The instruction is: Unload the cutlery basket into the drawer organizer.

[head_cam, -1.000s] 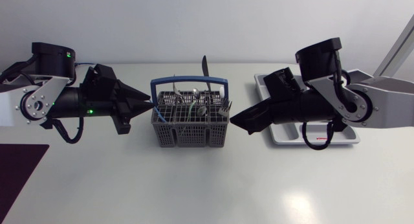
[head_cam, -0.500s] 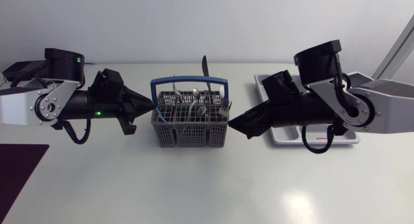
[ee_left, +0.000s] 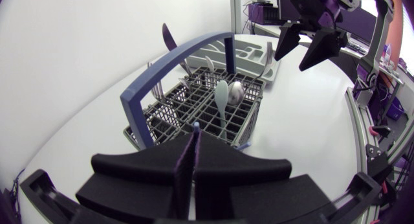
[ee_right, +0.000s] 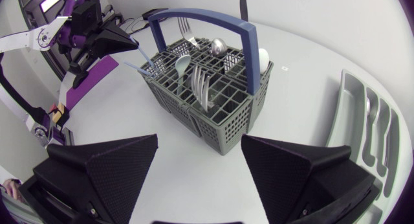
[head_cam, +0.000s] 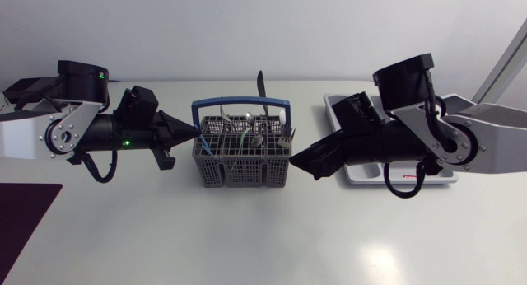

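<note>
Your left gripper (head_cam: 191, 134) sits just beside the basket's (head_cam: 241, 171) left end, level with its rim. In the left wrist view the two fingers (ee_left: 145, 169) are pressed together, clenched on a thin blue stick (ee_left: 195, 126) whose tip shows at their front edge. From the right wrist view you can see that stick (ee_right: 140, 66) running from the left gripper (ee_right: 126, 37) down into the basket's near corner.

Your right gripper (head_cam: 303, 160) is on the basket's other side, near its right end but not touching it. Its fingers (ee_right: 103, 166) are spread wide with nothing between them, and the basket (ee_right: 213, 120) stands ahead of the gap on the table (head_cam: 247, 235).

The basket stands upright mid-table between both arms, blue handle arched over it. Inside you have spoons (ee_left: 222, 98) and forks (ee_right: 200, 85) standing in the compartments, and a black knife (head_cam: 260, 83) sticking up above the far rim.

The organizer (head_cam: 333, 104) lies well to the basket's right, mostly covered by your right arm in the head view; the right wrist view shows its grey compartments (ee_right: 362, 127) beside the gripper. A purple mat (head_cam: 25, 219) lies at the table's left corner.
</note>
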